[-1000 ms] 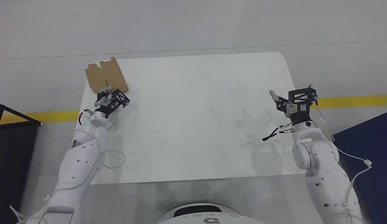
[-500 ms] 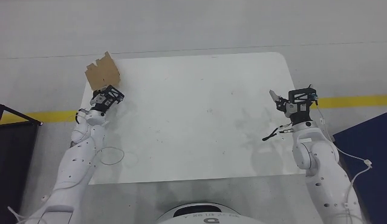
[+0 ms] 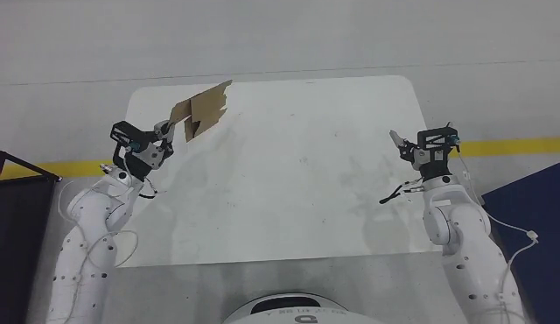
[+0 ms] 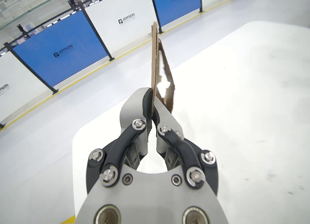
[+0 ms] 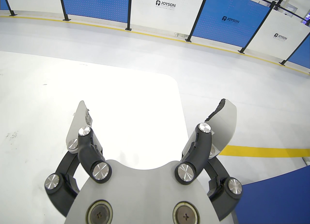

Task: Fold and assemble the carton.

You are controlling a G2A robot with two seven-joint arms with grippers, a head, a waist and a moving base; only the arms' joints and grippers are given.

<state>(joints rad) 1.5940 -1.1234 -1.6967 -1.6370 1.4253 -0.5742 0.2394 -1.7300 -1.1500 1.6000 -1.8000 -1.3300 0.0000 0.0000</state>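
Observation:
The carton [image 3: 203, 110] is a flat brown cardboard blank, held off the white table [image 3: 289, 175] above its far left corner. My left gripper [image 3: 166, 131] is shut on the blank's near edge. In the left wrist view the carton [image 4: 157, 69] stands edge-on between the pads of the left gripper [image 4: 152, 108], with a cut-out flap showing. My right gripper [image 3: 411, 146] hangs over the table's right edge. In the right wrist view the right gripper [image 5: 155, 111] is open with nothing between its fingers.
Yellow floor tape [image 3: 516, 146] runs past both sides of the table. A dark blue object [image 3: 525, 210] lies beside the right arm and a dark frame [image 3: 22, 201] beside the left. Blue and white fence panels [image 5: 169, 4] ring the area.
The left arm has lifted the carton off the table's far left corner and swung it up and rightward, turning it on edge. The right arm has not moved.

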